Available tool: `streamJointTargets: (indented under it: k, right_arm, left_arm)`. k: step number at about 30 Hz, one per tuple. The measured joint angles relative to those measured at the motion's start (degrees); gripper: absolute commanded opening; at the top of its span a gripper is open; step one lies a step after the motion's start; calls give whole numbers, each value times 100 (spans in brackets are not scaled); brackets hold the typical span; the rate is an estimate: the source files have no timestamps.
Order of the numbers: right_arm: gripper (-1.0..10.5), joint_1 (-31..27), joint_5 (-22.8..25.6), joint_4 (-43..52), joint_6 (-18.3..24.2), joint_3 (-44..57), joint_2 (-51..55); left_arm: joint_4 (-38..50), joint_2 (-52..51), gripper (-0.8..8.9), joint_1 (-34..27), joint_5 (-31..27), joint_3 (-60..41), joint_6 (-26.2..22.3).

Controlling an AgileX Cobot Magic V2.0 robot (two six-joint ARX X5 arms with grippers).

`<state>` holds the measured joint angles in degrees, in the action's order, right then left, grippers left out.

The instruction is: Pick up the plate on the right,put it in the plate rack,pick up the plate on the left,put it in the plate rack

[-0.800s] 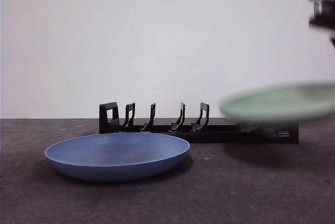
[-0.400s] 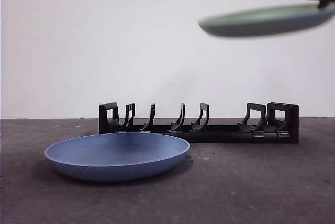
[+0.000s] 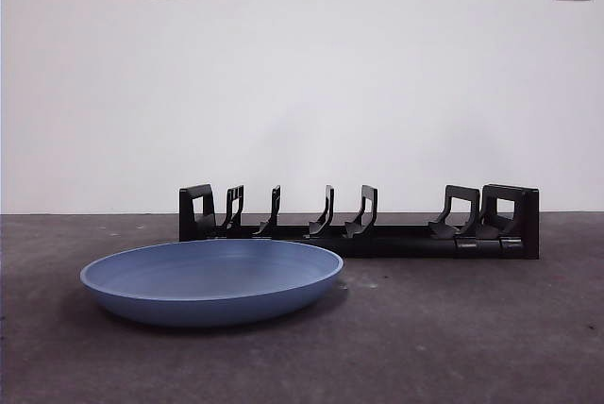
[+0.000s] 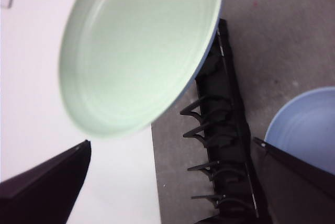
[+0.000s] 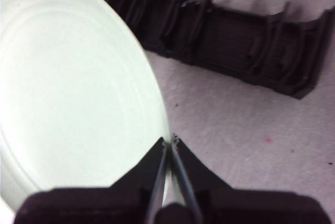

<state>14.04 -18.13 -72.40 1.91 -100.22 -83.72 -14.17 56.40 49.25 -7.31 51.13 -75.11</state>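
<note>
Pale-green on its inner face and bluish underneath, the round shallow plate (image 5: 73,93) is hanging high above the worktop (image 3: 453,338), and the right gripper (image 5: 171,141) is pinching its thin rim between jaws pressed nearly together. In the front view only the plate's underside is showing at the top edge, above the long low black plastic plate rack (image 3: 359,225), which is sitting with every slot empty. The left gripper (image 4: 172,148) is waiting aloft with its jaws spread wide and nothing between them. A second round plate, matte blue and shallow (image 3: 211,281), is lying flat on the dark, speckled worktop just in front of the rack's left half. The main risk, as I judge it, is the narrow grip: the plate looks smooth and hard, it is being held at one point on its edge, and its weight is levering away from the jaws, so it could pivot or slip during the descent. The rack's curved upright prongs are standing in close pairs, so a tilted or off-line plate could strike a prong tip, ride over it, or nudge the light-looking rack toward the blue plate.
</note>
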Motion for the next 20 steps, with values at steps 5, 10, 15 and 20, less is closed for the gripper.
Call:
streamJointTargets:
  k: [5,10,15,20]
  right_arm:
    - [-13,251,7,-24,-20,0,-7]
    - [-13,321,9,-118,-81,0,-77]
    - [-12,321,17,-129,-87,0,-94]
    - [-13,321,50,-125,-87,0,-94]
  left_arm:
    - [444,238,628,306,-426,0,-457]
    - [612,396,571,551,-608,4,-1073]
    - [605,505,272,579,-756,4,-1307]
    - [568,511,192,579,-758,4,-1344]
